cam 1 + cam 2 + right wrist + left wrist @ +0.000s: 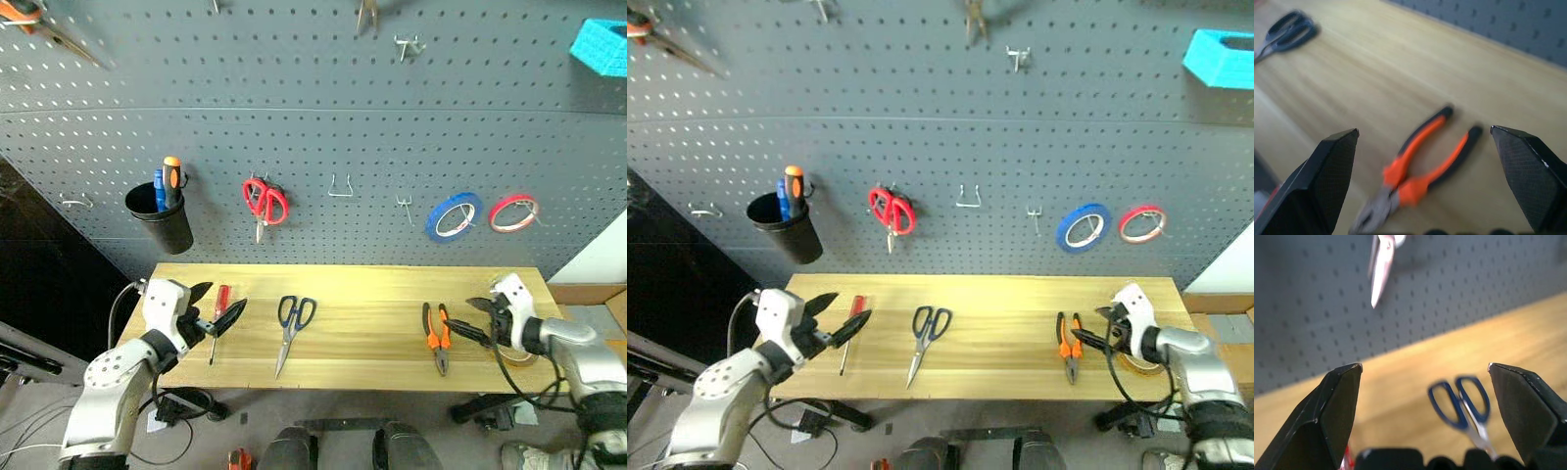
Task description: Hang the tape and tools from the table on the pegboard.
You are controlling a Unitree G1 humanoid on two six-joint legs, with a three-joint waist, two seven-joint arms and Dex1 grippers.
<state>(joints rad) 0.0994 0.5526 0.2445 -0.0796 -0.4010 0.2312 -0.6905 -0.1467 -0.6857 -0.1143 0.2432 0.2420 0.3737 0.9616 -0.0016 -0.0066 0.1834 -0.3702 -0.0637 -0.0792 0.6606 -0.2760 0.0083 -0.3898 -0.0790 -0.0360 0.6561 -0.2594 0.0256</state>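
On the light wooden table (pixel 372 294) lie a red-handled screwdriver (pixel 221 302), blue-handled scissors (pixel 294 318) and orange-and-black pliers (pixel 437 333). The yellow tape (pixel 1141 365) lies at the table's right end, partly hidden under my right hand. My left gripper (pixel 217 305) is open over the screwdriver, its fingers either side of the handle, and faces the scissors (pixel 1459 399). Just right of the pliers (pixel 1425 161), my right gripper (pixel 468 318) is open and points at them. The dark grey pegboard (pixel 323 117) rises behind the table.
Hanging on the pegboard are a black cup (pixel 162 220) with orange-and-blue screwdrivers, red scissors (pixel 265 203), a blue tape roll (pixel 453 215) and a red tape roll (pixel 513 211). Bare hooks (pixel 340 186) sit between the scissors and the rolls. A blue bin (pixel 600 44) is at the top right.
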